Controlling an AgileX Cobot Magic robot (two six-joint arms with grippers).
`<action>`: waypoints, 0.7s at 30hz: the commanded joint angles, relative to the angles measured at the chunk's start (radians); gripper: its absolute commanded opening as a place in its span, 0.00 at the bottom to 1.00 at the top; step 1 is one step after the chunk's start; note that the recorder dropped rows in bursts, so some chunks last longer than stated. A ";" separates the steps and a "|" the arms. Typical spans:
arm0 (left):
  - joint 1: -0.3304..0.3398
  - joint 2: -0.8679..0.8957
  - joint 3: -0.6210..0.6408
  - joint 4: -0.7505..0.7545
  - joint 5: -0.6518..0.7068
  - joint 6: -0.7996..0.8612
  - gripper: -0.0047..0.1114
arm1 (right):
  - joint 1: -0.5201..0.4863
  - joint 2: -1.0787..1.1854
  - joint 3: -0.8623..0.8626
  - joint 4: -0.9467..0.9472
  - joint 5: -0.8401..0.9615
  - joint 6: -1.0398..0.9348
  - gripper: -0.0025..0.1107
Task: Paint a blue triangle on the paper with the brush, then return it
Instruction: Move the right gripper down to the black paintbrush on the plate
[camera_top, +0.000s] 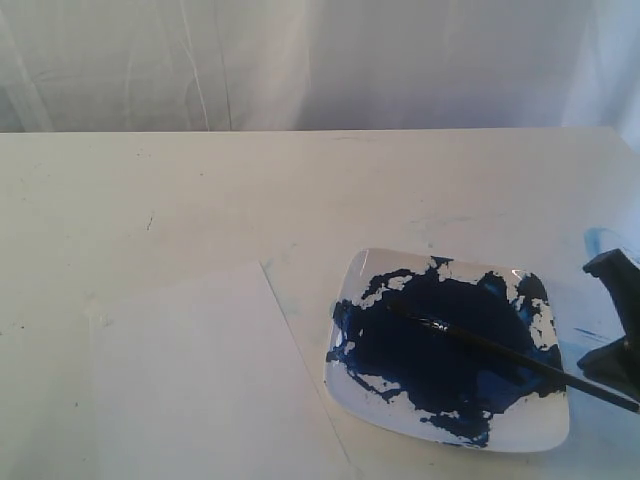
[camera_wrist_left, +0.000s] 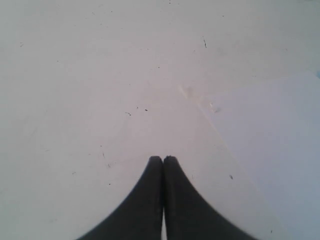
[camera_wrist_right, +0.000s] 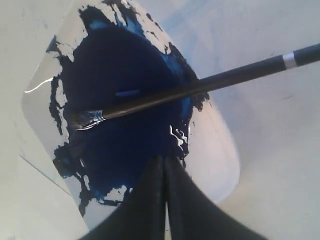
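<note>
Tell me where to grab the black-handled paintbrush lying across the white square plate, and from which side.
Take the black-handled paintbrush by the bare handle past the white square plate's right rim, from above, jaws across it. The right hand is nearest but shut, so open first. Its tip lies in the dark blue paint pool; the rim probably lifts the handle off the table.

A creased white curtain (camera_top: 300, 60) hangs behind the stained off-white desk (camera_top: 200, 200), well beyond the right gripper (camera_wrist_right: 164, 159); soft light.
</note>
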 joint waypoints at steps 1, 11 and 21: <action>-0.005 -0.004 0.004 -0.002 -0.004 -0.002 0.04 | 0.001 0.001 -0.004 0.003 -0.030 0.105 0.04; -0.005 -0.004 0.004 -0.002 -0.004 -0.002 0.04 | 0.001 0.001 0.058 -0.017 -0.177 0.234 0.41; -0.005 -0.004 0.004 -0.002 -0.004 -0.002 0.04 | 0.001 0.001 0.077 -0.017 -0.188 0.334 0.42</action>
